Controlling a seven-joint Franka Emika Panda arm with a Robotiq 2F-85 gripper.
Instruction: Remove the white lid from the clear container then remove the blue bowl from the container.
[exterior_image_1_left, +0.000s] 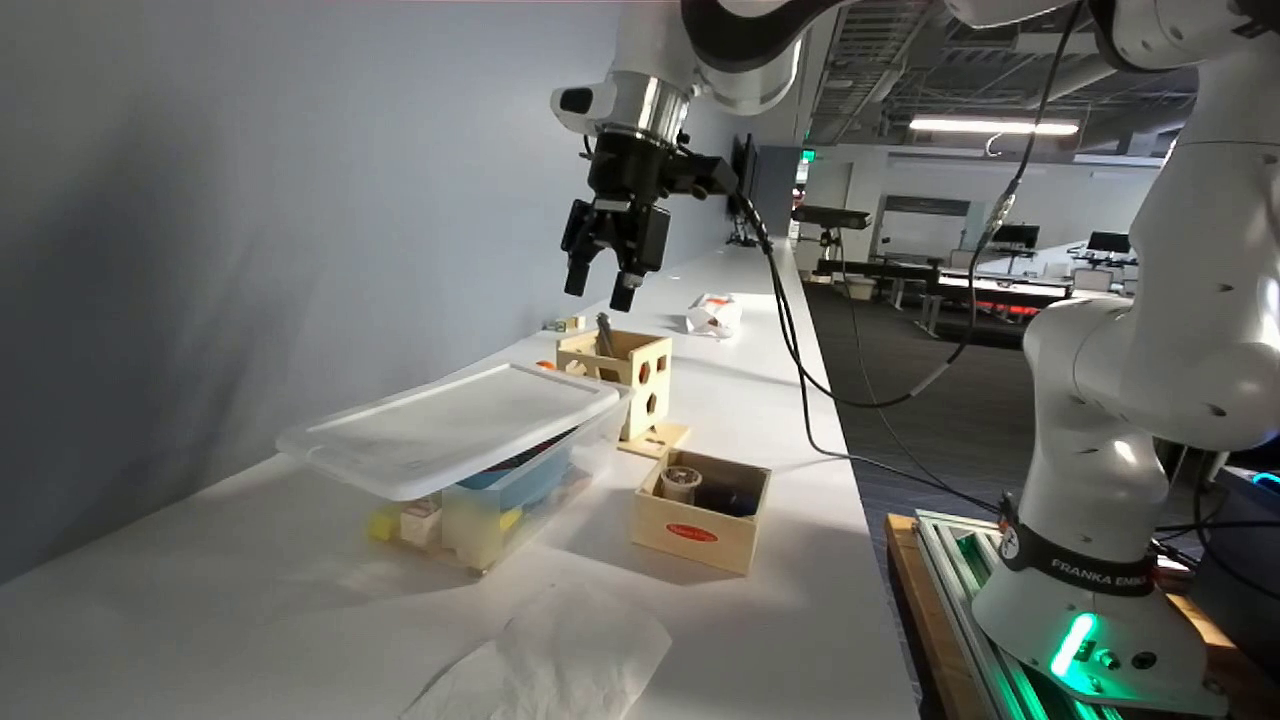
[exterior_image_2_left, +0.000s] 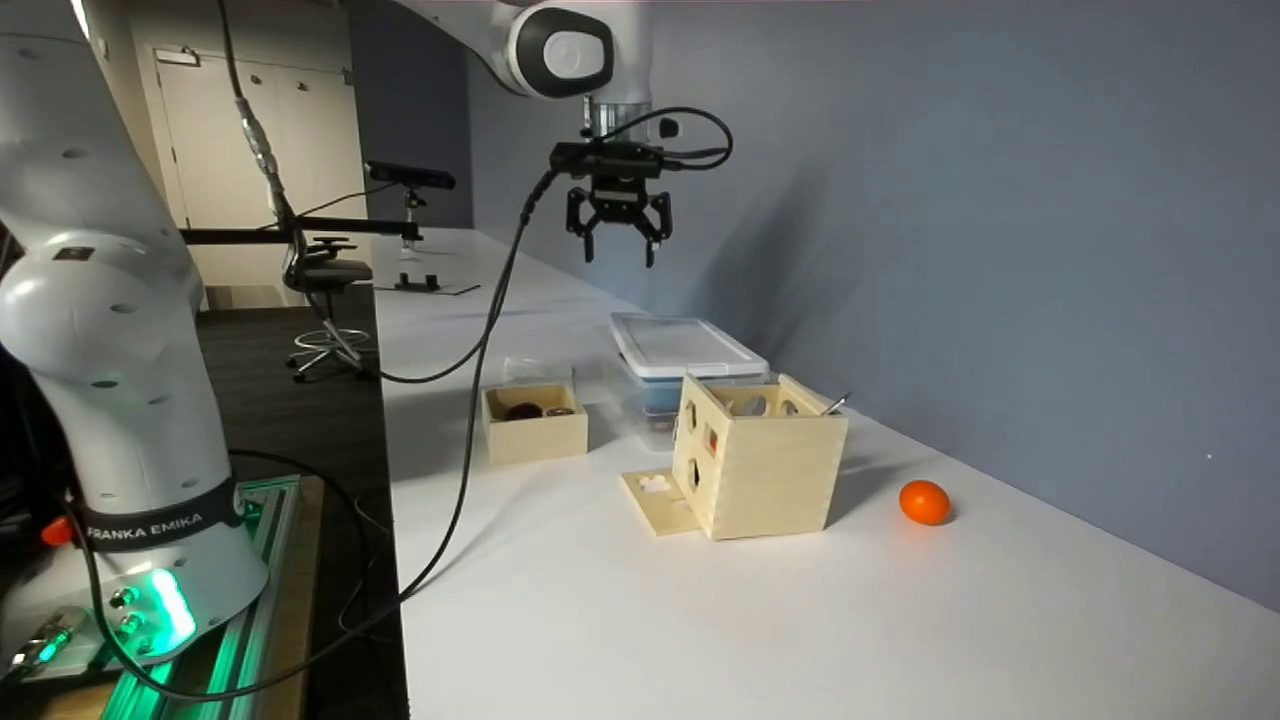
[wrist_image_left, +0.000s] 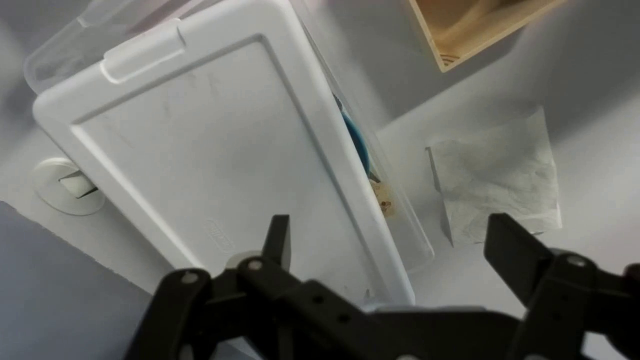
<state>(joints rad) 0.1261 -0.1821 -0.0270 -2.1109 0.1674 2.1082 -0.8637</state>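
Note:
The white lid (exterior_image_1_left: 455, 428) lies loose and skewed on top of the clear container (exterior_image_1_left: 602, 440). It also shows in an exterior view (exterior_image_2_left: 690, 348) and in the wrist view (wrist_image_left: 225, 150). A strip of the container (wrist_image_left: 402, 230) is uncovered along one long side. Through that gap and the clear wall I see the blue bowl (exterior_image_1_left: 520, 480), mostly hidden under the lid; its rim shows in the wrist view (wrist_image_left: 358, 142). My gripper (exterior_image_1_left: 598, 290) is open and empty, high above the lid, touching nothing. It also shows in an exterior view (exterior_image_2_left: 619, 257).
A wooden shape-sorter box (exterior_image_2_left: 775, 480) stands beside the container. A small open wooden box (exterior_image_1_left: 690, 530) holding items sits nearby. A crumpled white bag (exterior_image_1_left: 570, 650) and an orange ball (exterior_image_2_left: 924, 502) lie on the table. A grey wall (exterior_image_1_left: 250, 200) runs behind.

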